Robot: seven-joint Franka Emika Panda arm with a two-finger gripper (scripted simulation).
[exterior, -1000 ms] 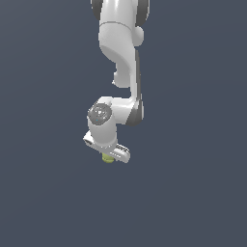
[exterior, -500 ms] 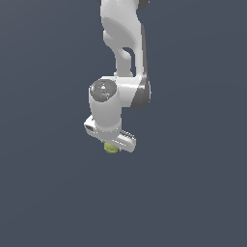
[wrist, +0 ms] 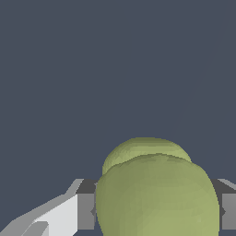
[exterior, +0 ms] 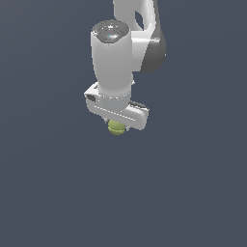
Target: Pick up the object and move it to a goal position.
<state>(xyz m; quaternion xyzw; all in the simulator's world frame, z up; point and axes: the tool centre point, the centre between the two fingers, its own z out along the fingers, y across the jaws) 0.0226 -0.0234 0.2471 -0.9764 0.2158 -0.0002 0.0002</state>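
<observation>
We see the small yellow-green ball with a faint curved seam (exterior: 116, 128) tucked under the white, blocky gripper of the Panda arm (exterior: 117, 124), only its lower part peeping out below the hand in the exterior view. In the wrist view the ball (wrist: 156, 193) fills the space between the two grey finger pads (wrist: 85, 211), which press in on either side of it, so we judge the jaws to be closed down to the ball's width and gripping it across its middle. We would expect such a ball to be light and slightly yielding, with a matte skin that should not slip much; being round, though, it can roll out of a pinch that sits off its widest line, so we think the hold belongs right across the equator, as it appears now, with moderate squeeze rather than a hard one. Nothing about it looks fragile. Around it we find only a plain dark slate-blue background (exterior: 193, 193) in both views, with no edge, shadow or marker; we cannot tell whether the ball is clear of a surface, nor where the goal lies.
</observation>
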